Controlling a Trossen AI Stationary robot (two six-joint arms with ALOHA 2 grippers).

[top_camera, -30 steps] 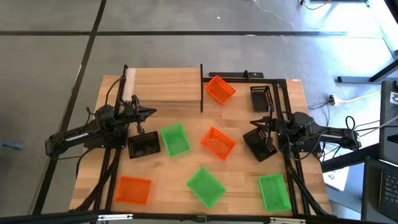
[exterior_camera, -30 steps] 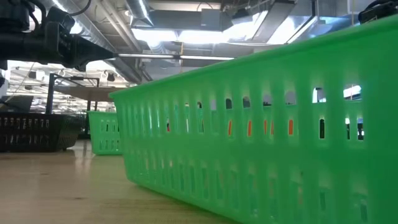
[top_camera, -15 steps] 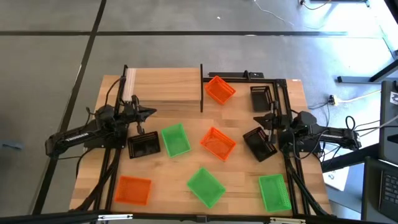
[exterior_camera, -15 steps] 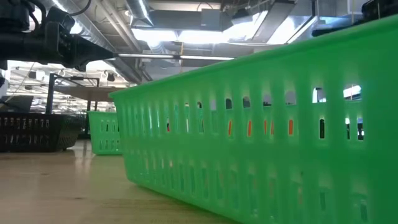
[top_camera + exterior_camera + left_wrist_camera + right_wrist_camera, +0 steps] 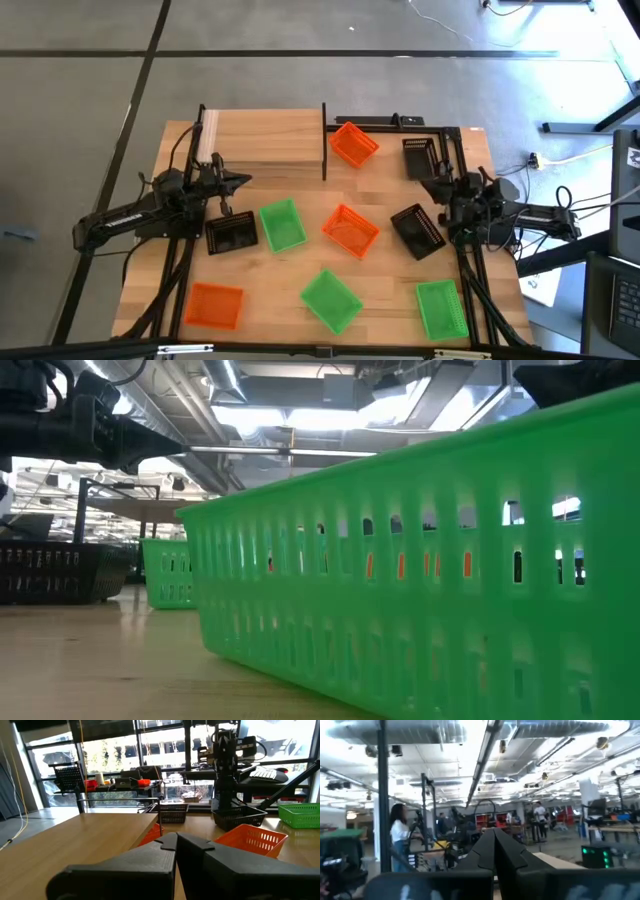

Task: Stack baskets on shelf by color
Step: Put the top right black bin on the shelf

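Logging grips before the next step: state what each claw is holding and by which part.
Nothing is held. The left claw is shut on nothing above the table's left side; the right claw is shut and empty too, raised near the black basket.

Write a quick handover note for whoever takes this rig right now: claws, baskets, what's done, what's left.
Left claw: shut, empty, at the table's left beside a black basket.
Right claw: shut, empty, at the right, above another black basket.
Baskets: nine, all single. An orange basket and a third black one sit at the back right; the other orange and green ones are spread over the table.
Done: nothing stacked; shelf bare.
Left: sort all nine by color onto the shelf.
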